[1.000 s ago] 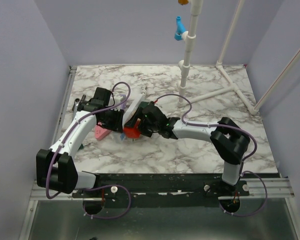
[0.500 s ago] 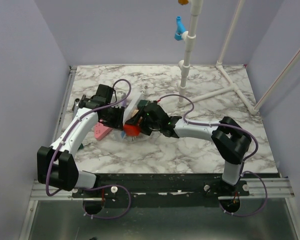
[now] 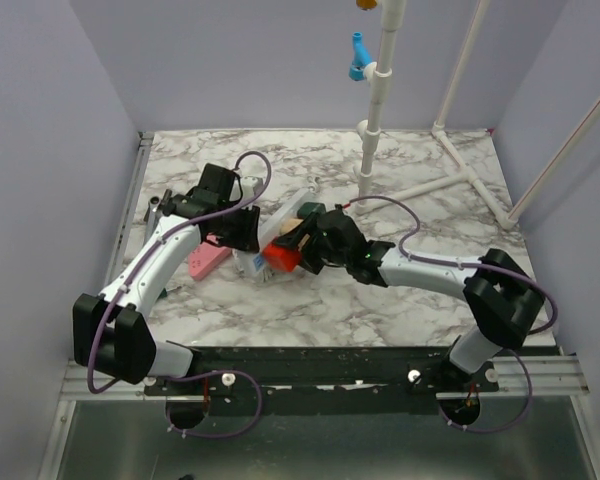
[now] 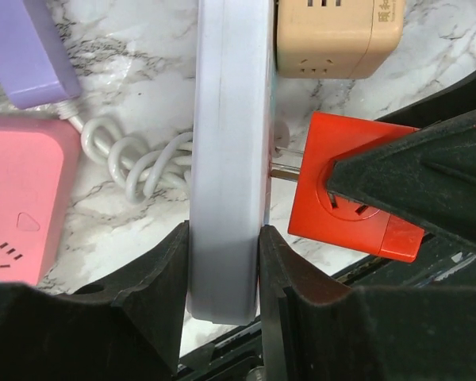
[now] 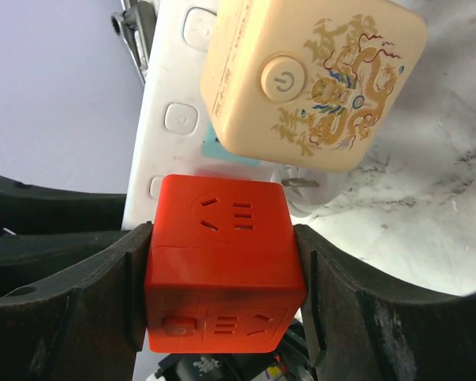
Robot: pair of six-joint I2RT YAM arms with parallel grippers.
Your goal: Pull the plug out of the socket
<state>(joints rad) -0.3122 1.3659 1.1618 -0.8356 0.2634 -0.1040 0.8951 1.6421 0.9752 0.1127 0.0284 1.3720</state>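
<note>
Left wrist view cut off the far end of the socket [image 4: 230, 159]; it was held above the table [image 4: 135, 40], long axis pointing away from camera; left gripper [image 4: 222, 274] clamped its near end; right gripper [image 5: 222, 270] squeezed the red plug [image 5: 218, 238]

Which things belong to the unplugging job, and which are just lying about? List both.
Job: red plug, prongs partly out; white strip; left gripper clamping the strip; right gripper clamping the plug.
Lying about: beige cube on the strip; pink block; purple bar; pipe frame.
</note>
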